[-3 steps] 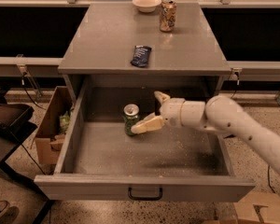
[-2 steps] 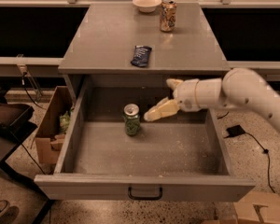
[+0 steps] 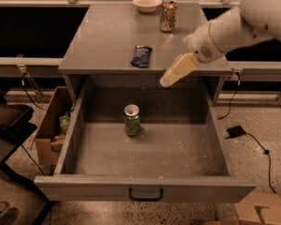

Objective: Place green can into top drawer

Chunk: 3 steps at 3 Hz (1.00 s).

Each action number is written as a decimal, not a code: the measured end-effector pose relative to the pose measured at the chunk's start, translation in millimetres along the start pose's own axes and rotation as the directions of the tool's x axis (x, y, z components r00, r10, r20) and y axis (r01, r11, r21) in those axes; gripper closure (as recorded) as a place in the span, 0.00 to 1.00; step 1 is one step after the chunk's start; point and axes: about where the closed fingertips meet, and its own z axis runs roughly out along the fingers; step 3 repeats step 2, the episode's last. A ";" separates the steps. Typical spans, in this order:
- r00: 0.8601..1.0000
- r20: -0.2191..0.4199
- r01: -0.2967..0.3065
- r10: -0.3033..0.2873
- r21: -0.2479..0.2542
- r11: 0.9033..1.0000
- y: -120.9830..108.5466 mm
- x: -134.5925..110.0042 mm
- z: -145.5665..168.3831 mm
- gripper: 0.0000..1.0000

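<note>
View: camera view (the only view supplied)
Green can (image 3: pixel 132 121): It is seen upright on the speckled floor of the top drawer (image 3: pixel 84 187), left of centre and towards the rear wall. No wall is touched by it.
Top drawer: It is pulled fully out, and the dark handle (image 3: pixel 145 194) is visible on its front panel. Nothing else is seen on the floor.
Gripper (image 3: pixel 171 76): It is held above the drawer's rear right, level with the front edge of the cabinet top (image 3: pixel 107 36) and well apart from the green can. Nothing is seen in its hold. It is fully open.
Work done: The green can is judged to be placed and released, since it stands unsupported inside the drawer.
Work left: As judged, only clearing the arm (image 3: pixel 243 22) away is left. Closing the drawer is not called for by the task.
Cabinet top: A white bowl (image 3: pixel 147 3), a tan-orange can (image 3: pixel 168 15) and a dark snack packet (image 3: pixel 141 56) are carried on it.
Cut off: The arm is cropped by the upper right edge, and the base is not shown.
Hard to make out: The rear drawer wall is shadowed. The contents of the cardboard box (image 3: pixel 54 125) beside the drawer cannot be identified.
</note>
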 end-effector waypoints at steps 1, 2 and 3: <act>0.974 -0.219 0.078 -0.058 0.082 0.994 -17.4 -17.0 -41.9 0.00; 0.894 -0.438 0.158 -0.093 0.114 0.981 -14.5 -24.1 -65.7 0.00; 0.894 -0.438 0.158 -0.093 0.114 0.981 -14.5 -24.1 -65.7 0.00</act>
